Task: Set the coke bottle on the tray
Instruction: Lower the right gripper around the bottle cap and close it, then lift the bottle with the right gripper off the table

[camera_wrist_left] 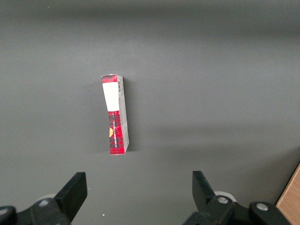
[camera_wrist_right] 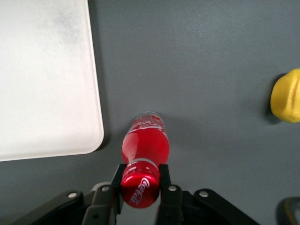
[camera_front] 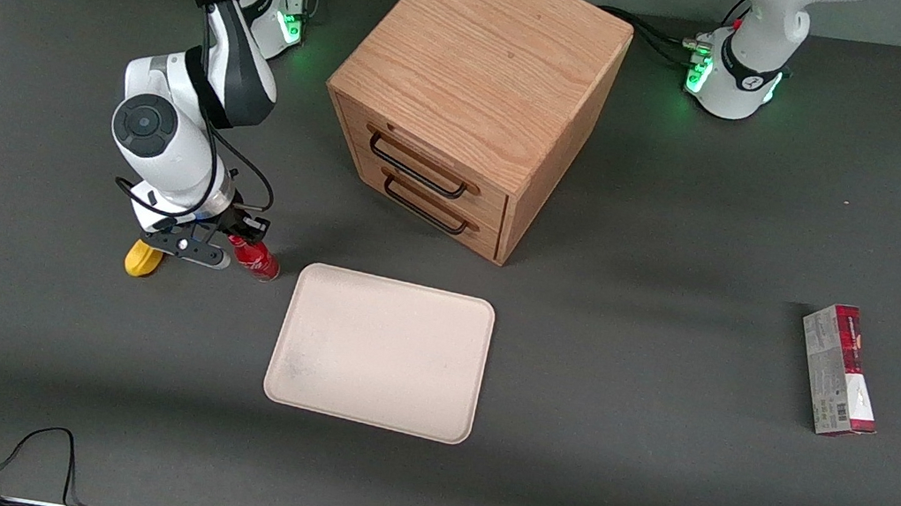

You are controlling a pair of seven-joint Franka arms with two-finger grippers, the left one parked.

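The small red coke bottle (camera_front: 256, 260) stands on the grey table beside the tray's corner nearest the working arm. My right gripper (camera_front: 230, 242) is shut on its red cap; in the right wrist view the two fingers (camera_wrist_right: 165, 180) press the cap of the coke bottle (camera_wrist_right: 144, 150) from both sides, the gripper (camera_wrist_right: 140, 183) centred on it. The beige tray (camera_front: 382, 352) lies flat and bare, nearer to the front camera than the cabinet. It also shows in the right wrist view (camera_wrist_right: 47, 84), close to the bottle.
A yellow lemon-shaped object (camera_front: 142, 258) lies just beside the gripper, away from the tray, and shows in the right wrist view (camera_wrist_right: 287, 96). The wooden two-drawer cabinet (camera_front: 474, 96) stands farther back. A red-and-grey carton (camera_front: 839, 370) lies toward the parked arm's end.
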